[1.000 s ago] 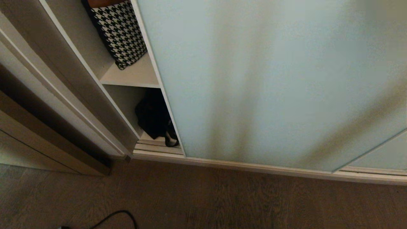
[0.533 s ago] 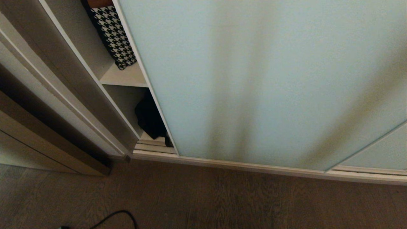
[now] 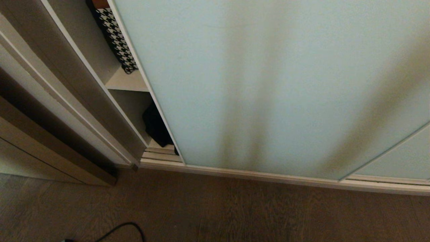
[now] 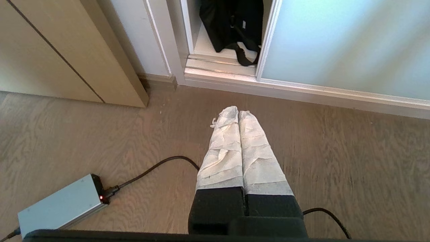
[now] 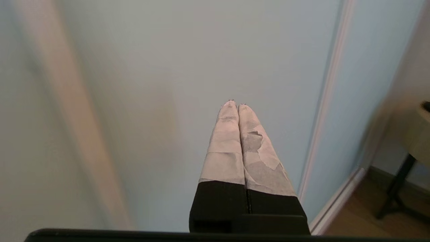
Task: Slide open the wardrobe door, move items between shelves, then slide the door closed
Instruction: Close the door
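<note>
The sliding wardrobe door (image 3: 268, 84), pale mint frosted glass in a cream frame, covers most of the wardrobe and leaves a narrow gap at its left. In that gap a black fabric bag (image 3: 155, 126) lies on the bottom shelf (image 3: 161, 145), half hidden behind the door edge. The upper shelf (image 3: 129, 82) shows above it. My right gripper (image 5: 238, 104) is shut and empty, pointing at the door glass (image 5: 151, 67); contact cannot be made out. My left gripper (image 4: 238, 112) hangs shut and empty over the floor, short of the bag (image 4: 231, 23).
A black-and-white houndstooth cushion (image 3: 117, 37) leans on the upper shelf. A second glass panel (image 3: 399, 161) sits at the right. A grey power brick (image 4: 60, 201) and its black cable (image 4: 158, 164) lie on the wood floor. A beige cabinet (image 4: 67, 50) stands left. Dark table legs (image 5: 399, 188) stand beside the wardrobe.
The door has slid steadily to the left, narrowing the gap. More of the cushion and the black bag is now covered by its edge.
</note>
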### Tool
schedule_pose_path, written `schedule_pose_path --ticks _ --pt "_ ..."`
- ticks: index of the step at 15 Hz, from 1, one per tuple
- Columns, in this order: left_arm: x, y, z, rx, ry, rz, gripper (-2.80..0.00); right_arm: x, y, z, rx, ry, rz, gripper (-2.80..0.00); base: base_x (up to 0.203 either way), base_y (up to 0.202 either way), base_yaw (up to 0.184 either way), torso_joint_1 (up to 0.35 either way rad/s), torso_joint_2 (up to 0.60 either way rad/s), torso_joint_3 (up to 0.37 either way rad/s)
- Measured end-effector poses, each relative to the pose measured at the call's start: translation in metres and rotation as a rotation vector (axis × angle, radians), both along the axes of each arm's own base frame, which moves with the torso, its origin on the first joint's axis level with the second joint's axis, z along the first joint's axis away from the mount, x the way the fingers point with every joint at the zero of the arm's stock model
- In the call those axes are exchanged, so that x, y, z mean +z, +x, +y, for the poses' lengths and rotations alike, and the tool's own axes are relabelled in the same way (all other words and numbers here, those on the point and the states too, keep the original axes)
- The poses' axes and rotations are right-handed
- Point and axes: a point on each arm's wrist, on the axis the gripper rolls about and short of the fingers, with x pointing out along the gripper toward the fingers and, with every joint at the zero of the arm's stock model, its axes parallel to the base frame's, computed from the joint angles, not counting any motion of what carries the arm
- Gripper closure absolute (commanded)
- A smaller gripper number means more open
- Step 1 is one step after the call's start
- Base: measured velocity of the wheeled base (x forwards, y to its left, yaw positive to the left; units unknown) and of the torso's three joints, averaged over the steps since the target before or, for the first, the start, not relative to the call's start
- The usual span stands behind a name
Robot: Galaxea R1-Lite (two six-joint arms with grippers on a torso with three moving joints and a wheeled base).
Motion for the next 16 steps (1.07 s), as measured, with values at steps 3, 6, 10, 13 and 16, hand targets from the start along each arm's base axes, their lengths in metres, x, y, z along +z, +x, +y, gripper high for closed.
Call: schedule_pose_path --ticks 3,6,10,13,16 --pt "0.0 0.0 0.0 0.0 0.0 0.0 0.0 0.002 0.016 -0.026 0.109 -0.003 0.026 0.0 0.0 0.0 0.0 0.0 0.0 0.0" --pt "0.0 0.0 0.0 0.0 0.0 0.0 0.0 0.004 0.035 -0.05 0.291 0.036 0.029 0.0 0.0 0.0 0.0 0.0 0.0 0.0" --pt "0.0 0.0 0.0 0.0 0.0 0.0 0.0 -0.007 0.056 -0.075 0.469 0.141 0.007 0.0 0.0 0.0 0.0 0.0 0.0 0.0" --pt "0.0 0.0 0.0 0.0 0.0 0.0 0.0 -0.011 0.057 -0.091 0.573 0.219 -0.015 0.0 0.0 0.0 0.0 0.0 0.0 0.0" --pt "0.0 0.0 0.0 0.0 0.0 0.0 0.0 -0.011 0.057 -0.102 0.607 0.237 -0.01 0.0 0.0 0.0 0.0 0.0 0.0 0.0"
